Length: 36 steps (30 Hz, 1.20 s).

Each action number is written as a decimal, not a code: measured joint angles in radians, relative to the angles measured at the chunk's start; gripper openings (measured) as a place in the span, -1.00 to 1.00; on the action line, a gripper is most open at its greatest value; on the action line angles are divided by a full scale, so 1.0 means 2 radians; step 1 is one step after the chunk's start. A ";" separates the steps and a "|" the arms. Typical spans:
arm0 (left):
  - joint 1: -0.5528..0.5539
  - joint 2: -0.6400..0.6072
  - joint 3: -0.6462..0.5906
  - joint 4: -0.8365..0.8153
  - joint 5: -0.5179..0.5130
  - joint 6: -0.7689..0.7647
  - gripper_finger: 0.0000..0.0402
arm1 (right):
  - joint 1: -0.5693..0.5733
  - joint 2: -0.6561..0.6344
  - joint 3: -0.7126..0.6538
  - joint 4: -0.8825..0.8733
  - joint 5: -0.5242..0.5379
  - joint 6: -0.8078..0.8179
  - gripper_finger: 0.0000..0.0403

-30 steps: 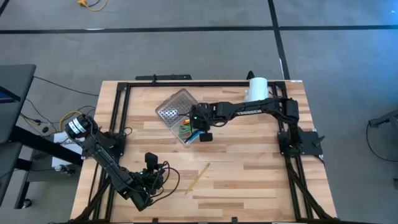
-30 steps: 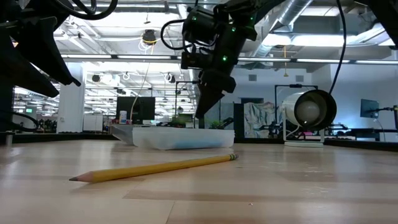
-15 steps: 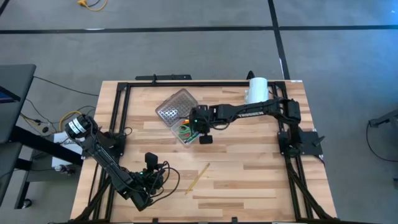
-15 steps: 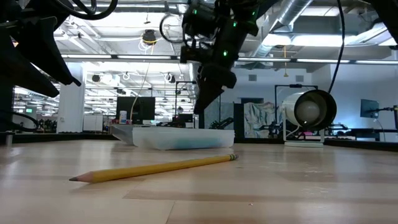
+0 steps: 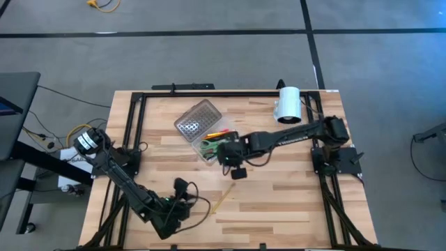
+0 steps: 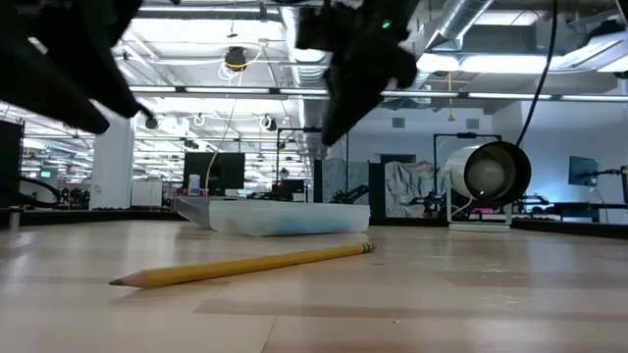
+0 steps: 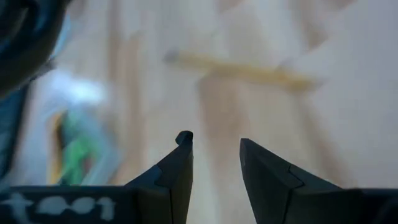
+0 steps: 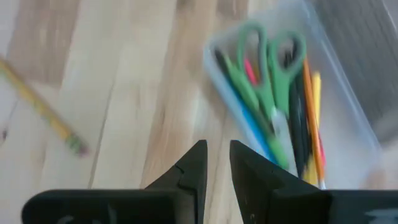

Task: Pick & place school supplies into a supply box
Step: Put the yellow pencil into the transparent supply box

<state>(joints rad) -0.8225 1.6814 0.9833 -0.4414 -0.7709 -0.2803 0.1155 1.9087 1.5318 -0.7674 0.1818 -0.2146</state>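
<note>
The supply box point(image 5: 206, 137) lies open at mid-table, its grey dotted lid point(image 5: 194, 118) flat on the far side. Its clear tray point(image 8: 348, 118) holds green-handled scissors point(image 8: 267, 59) and several pens and pencils point(image 8: 308, 118). One yellow pencil point(image 5: 221, 198) lies flat on the wood nearer the front edge, also in the low view point(image 6: 245, 264). My right gripper point(image 8: 217, 158) hangs just on the near side of the tray point(image 5: 228, 159), slightly open and empty. My left gripper point(image 7: 216, 146) stands open and empty at the near left point(image 5: 189, 202), pointing toward the pencil point(image 7: 242, 70).
A white cylinder point(image 5: 288, 104) lies on its side at the far right, also seen in the low view point(image 6: 486, 176). A black frame rail point(image 5: 230, 93) runs along the table's edges. Bare wood lies around the pencil and toward the near right.
My right gripper has risen from over the tray and swung toward the table's near edge, empty. My left gripper has turned and shifted a little toward the right, toward the yellow pencil. The pencil and box have stayed put.
</note>
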 joint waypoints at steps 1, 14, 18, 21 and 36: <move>0.006 0.001 0.000 0.033 0.017 0.025 -0.39 | 0.008 -0.004 0.000 -0.019 0.015 0.015 -0.69; 0.133 0.003 -0.074 0.328 0.217 0.119 -0.39 | 0.102 -0.019 0.000 -0.194 0.108 0.203 -0.69; 0.163 0.003 -0.094 0.368 0.246 0.105 -0.39 | 0.132 -0.029 0.000 -0.183 0.110 0.212 -0.69; 0.168 0.003 -0.099 0.379 0.251 0.104 -0.39 | 0.157 -0.045 0.000 -0.170 0.128 0.208 -0.69; 0.163 0.003 -0.101 0.356 0.251 0.120 -0.39 | 0.310 -0.207 0.000 0.095 0.173 0.018 -0.69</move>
<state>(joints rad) -0.4956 1.6875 0.7811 0.2696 -0.2695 -0.0411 0.7362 1.4942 1.5322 -0.5780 0.5283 -0.1780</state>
